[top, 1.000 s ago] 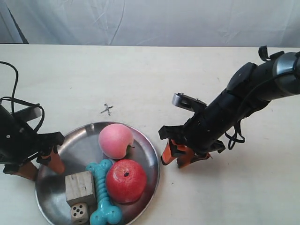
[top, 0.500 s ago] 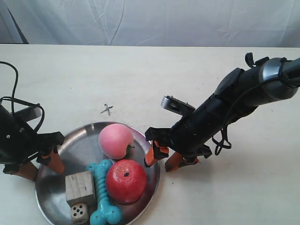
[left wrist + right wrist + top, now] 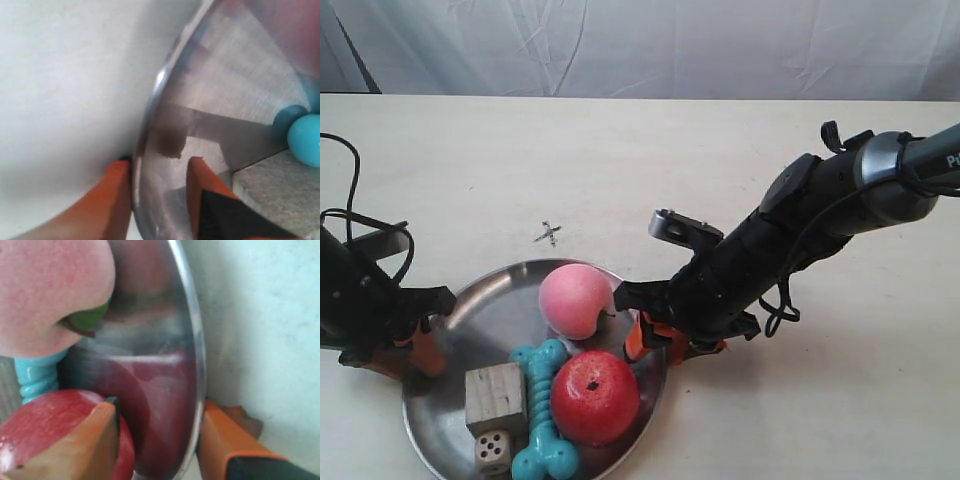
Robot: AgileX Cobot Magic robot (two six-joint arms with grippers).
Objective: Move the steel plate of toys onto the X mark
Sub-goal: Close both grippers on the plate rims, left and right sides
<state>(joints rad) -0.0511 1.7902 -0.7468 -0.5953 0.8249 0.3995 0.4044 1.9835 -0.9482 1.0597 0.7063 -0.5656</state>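
1. The steel plate (image 3: pixel 490 320) rests on the table (image 3: pixel 740 150), well away from the far edge, which is backed by a white cloth (image 3: pixel 670 50). It lies toward the table side at the exterior view's left.
2. The plate holds five toys. The peach (image 3: pixel 577 300) sits at the part of the plate nearest the far edge. The red apple (image 3: pixel 595 397) lies just beside the peach, on the side away from that edge. The turquoise bone-shaped chew (image 3: pixel 540 410) lies between the apple and the wooden cube (image 3: pixel 494 396). The die (image 3: pixel 492 450) sits against the cube.
3. The X mark (image 3: pixel 549 234) is drawn on bare table between the plate and the far edge. It is near the rim but apart from it, so the plate does not cover it.
4. The left gripper (image 3: pixel 157 164) straddles the plate's rim, closing but not yet clamped. One orange finger is outside against the rim and the other is inside on the metal, near the cube.
5. The right gripper (image 3: pixel 157 407) straddles the opposite rim with its jaws spread. The outer finger touches the rim. The inner finger stands against the apple, apart from the rim.
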